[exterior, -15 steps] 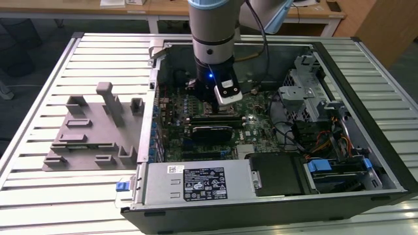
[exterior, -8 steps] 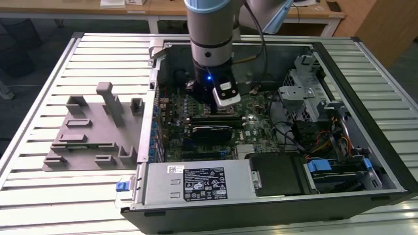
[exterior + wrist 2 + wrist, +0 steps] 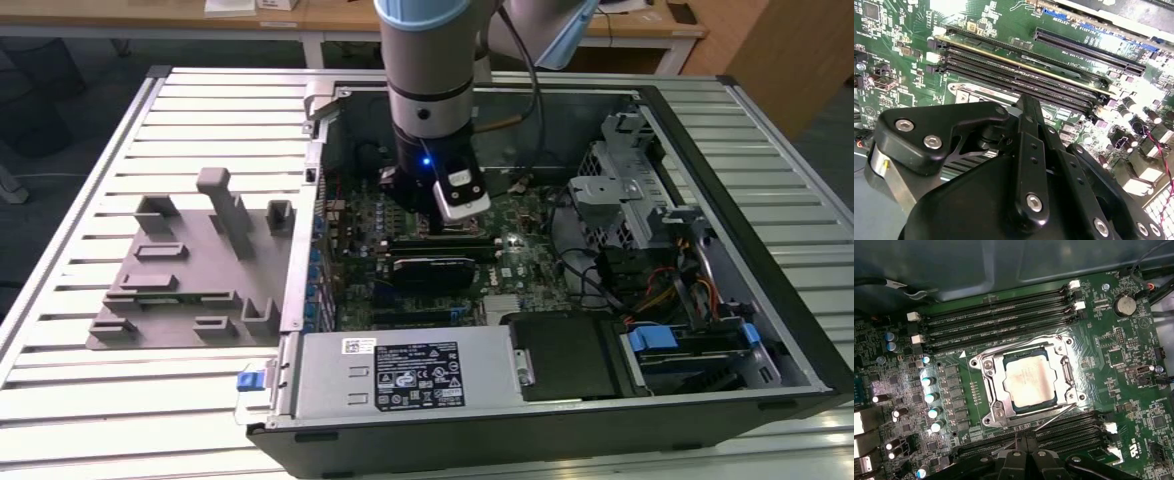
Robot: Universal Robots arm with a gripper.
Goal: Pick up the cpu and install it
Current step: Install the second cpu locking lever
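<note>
Open computer case (image 3: 747,330) on slatted desk (image 3: 80,400), grey fixture (image 3: 187,290) at the exterior view's left. Lowered over motherboard (image 3: 1114,360): end effector (image 3: 447,232), fingers shut, holding nothing. Seated flat in socket (image 3: 1026,382), just beyond end effector (image 3: 1024,452) in first wrist view: cpu (image 3: 1030,380), square, slightly skewed. Second wrist view adds memory slots (image 3: 1019,75).

Even overhead light falls on the exterior view, bright on the slatted bench (image 3: 80,400), dimmer inside the open computer case (image 3: 747,200), where the arm (image 3: 430,90) shades the motherboard (image 3: 534,250). A small blue lamp glows on the arm. In the second wrist view, glare washes out the board's far edges and the near black pincer (image 3: 1024,107) is soft. In the first wrist view the cpu (image 3: 1029,380) gleams, with white glare on the socket frame (image 3: 989,390).
</note>
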